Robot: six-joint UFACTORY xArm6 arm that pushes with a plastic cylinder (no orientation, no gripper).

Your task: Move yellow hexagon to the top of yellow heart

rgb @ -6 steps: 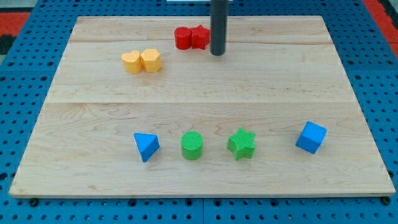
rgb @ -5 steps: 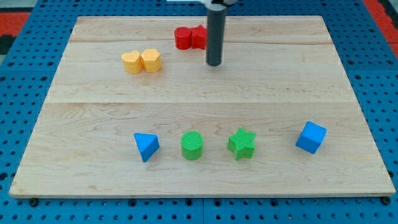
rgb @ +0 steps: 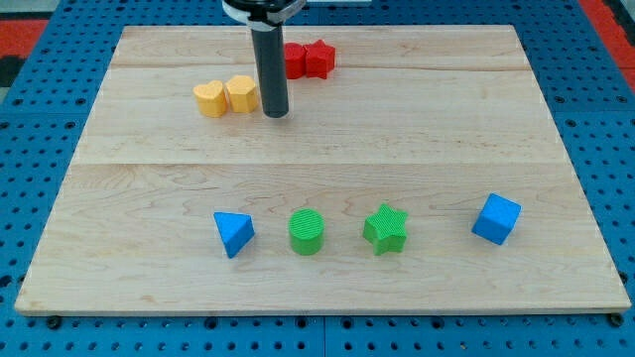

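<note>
The yellow hexagon (rgb: 241, 95) sits at the upper left of the wooden board (rgb: 327, 278). It touches the yellow heart (rgb: 209, 99), which is on its left side. My tip (rgb: 275, 115) is on the board just to the right of the hexagon and slightly below it. A narrow gap seems to separate them. The rod rises from the tip toward the view's top.
A red star (rgb: 318, 58) and another red block (rgb: 295, 61), partly hidden by the rod, sit near the top edge. Along the lower board stand a blue triangle (rgb: 233, 234), a green cylinder (rgb: 307, 232), a green star (rgb: 385, 229) and a blue cube (rgb: 495, 218).
My tip has moved left and slightly down, from beside the red blocks to just right of the yellow hexagon. No block has moved.
</note>
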